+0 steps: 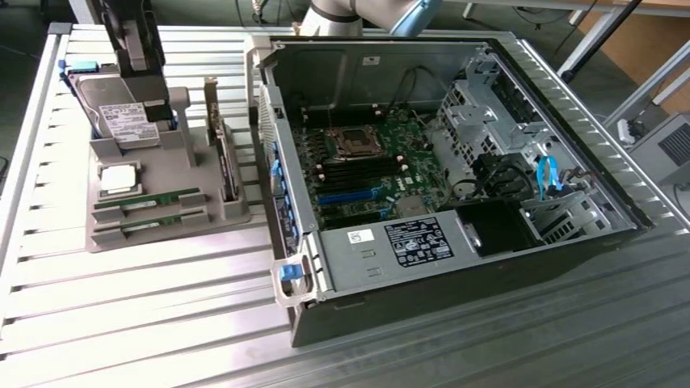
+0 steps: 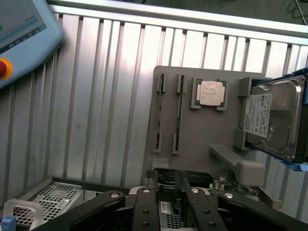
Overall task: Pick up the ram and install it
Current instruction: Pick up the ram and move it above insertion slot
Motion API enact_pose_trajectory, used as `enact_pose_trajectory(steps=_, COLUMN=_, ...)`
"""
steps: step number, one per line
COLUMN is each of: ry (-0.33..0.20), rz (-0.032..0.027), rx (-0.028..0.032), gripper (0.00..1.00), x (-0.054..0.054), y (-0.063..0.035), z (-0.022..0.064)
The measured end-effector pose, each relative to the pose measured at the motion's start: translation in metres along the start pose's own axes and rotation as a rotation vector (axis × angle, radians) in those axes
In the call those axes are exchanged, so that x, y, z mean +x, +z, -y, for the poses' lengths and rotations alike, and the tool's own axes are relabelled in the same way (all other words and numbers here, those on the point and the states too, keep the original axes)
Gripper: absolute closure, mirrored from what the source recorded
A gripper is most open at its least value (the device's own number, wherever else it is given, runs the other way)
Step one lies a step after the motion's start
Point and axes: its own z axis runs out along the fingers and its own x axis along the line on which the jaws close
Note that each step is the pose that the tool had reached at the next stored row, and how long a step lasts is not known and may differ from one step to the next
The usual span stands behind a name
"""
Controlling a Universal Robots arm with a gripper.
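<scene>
Gripper: poised above the grey tray, beside the open computer case, nothing in its grasp; whether open or closed cannot be told
Ram: green stick standing on edge in the grey tray, ahead of the gripper and well apart from it, beside a second stick
Status: pickup not done, installation not done; memory slots inside the case appear unfilled

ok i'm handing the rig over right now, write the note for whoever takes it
Gripper: over the gray tray, beside the open computer case, no ram in it.
Ram sticks: two, both in the tray's slots, next to the processor.
Done: nothing that shows.
Left: all of it, pick-up and install on the motherboard.
</scene>
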Motion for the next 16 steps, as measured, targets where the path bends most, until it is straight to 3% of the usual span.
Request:
enact_pose_trajectory(steps=2, ry=0.0, rz=0.0, rx=0.0001, gripper=0.71, x=0.0, y=0.0001, z=-0.0001)
enact_pose_trajectory(steps=4, ry=0.001, rz=0.0693, rx=0.0098, gripper=0.71, x=0.002, y=0.0002, z=-0.0005)
enact_pose_trajectory(steps=5, ry=0.001, rz=0.0985, rx=0.0139, gripper=0.71, x=0.003, y=0.0002, z=-0.0006)
enact_pose_trajectory(steps=6, ry=0.001, rz=0.1049, rx=0.0147, gripper=0.71, x=0.003, y=0.0008, z=-0.0007)
enact_pose_trajectory(steps=9, ry=0.001, rz=0.1044, rx=0.0147, gripper=0.71, x=0.005, y=0.0035, z=-0.0052)
enact_pose_trajectory(steps=16, ry=0.001, rz=0.1044, rx=0.0147, gripper=0.71, x=0.007, y=0.0101, z=-0.0056)
